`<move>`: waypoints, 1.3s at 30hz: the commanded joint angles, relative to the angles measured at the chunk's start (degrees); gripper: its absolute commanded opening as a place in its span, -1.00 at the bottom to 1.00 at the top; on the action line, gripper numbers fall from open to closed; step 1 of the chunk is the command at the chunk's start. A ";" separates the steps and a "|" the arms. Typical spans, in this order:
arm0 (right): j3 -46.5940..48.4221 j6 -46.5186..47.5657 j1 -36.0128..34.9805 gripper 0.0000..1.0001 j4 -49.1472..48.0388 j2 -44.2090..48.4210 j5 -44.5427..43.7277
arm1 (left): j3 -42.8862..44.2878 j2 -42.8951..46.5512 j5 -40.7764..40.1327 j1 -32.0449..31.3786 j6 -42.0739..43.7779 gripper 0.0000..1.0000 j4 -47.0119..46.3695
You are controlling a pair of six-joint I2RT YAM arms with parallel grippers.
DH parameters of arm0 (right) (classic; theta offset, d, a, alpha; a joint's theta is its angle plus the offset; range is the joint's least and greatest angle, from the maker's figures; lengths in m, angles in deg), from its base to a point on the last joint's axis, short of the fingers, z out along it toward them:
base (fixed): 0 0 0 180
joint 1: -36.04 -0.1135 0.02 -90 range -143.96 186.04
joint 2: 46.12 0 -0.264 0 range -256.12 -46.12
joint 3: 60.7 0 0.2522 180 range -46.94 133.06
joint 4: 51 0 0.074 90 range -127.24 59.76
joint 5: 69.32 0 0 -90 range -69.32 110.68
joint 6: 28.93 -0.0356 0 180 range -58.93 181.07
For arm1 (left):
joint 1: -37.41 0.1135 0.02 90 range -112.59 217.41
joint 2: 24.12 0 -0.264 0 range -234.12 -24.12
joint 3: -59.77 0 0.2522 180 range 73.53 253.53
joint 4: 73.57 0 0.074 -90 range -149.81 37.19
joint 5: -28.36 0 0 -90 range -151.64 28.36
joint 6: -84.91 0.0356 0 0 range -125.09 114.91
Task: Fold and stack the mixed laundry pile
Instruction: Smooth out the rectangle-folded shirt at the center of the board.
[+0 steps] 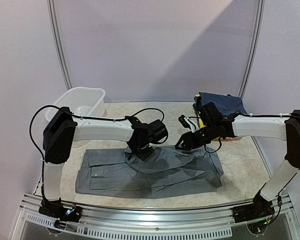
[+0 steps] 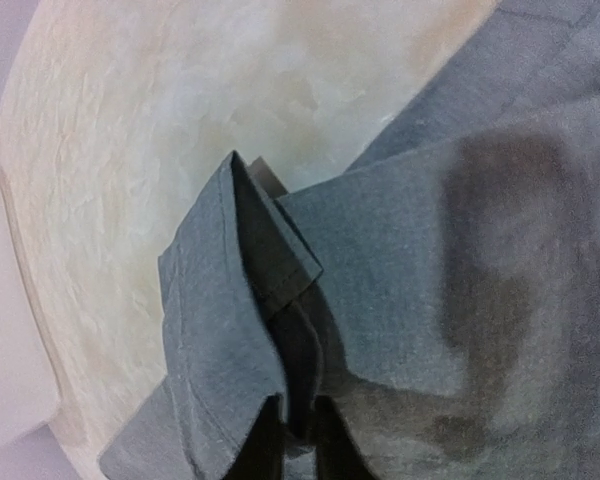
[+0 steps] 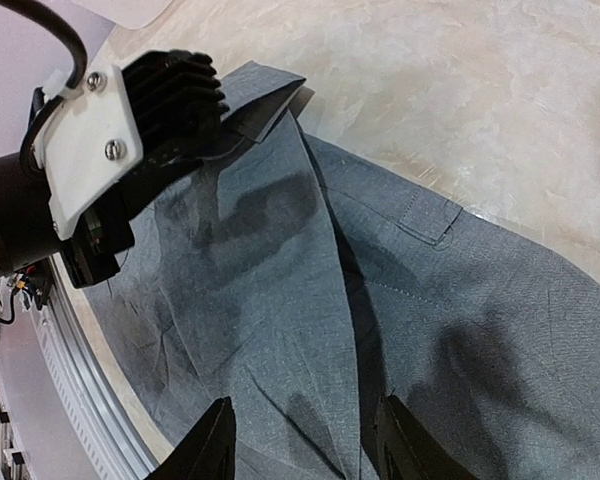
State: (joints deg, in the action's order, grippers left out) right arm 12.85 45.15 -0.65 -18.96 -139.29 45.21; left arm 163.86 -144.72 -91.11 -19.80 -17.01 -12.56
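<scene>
- At table centre, grey trousers lie spread out.
- At their 12 o'clock edge, left gripper pinches a raised fold.
- Toward 1 o'clock, right gripper hovers, fingers spread.

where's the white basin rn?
Top view: the white basin sits at the far-left corner of the table, behind the left arm; the grey trousers lie nearer the front.

grey trousers: spread across the worktop, far edge lifted into a ridge
navy garment: folded, far right corner
yellow cloth: peeking beside the navy garment
</scene>
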 commanded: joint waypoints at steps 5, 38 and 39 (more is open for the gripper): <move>-1.00 -0.67 -0.01 -0.03 -1.03 1.54 -0.02 | -2.69 4.15 -0.61 -0.10 -3.31 -1.00 -2.92; 6.00 -0.70 -0.01 -0.03 -2.06 -4.87 4.79 | -55.79 61.22 10.37 14.58 -42.91 -0.71 -19.09; 6.11 -0.69 -0.01 -0.03 -2.03 -5.10 4.89 | -57.56 63.02 10.29 14.78 -44.22 -0.59 -19.53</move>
State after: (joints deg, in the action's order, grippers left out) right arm 17.05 44.58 -0.65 -20.62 -142.59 48.86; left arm 112.23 -86.91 -82.15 -6.71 -53.75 -28.08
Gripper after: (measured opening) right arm 0.487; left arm 0.119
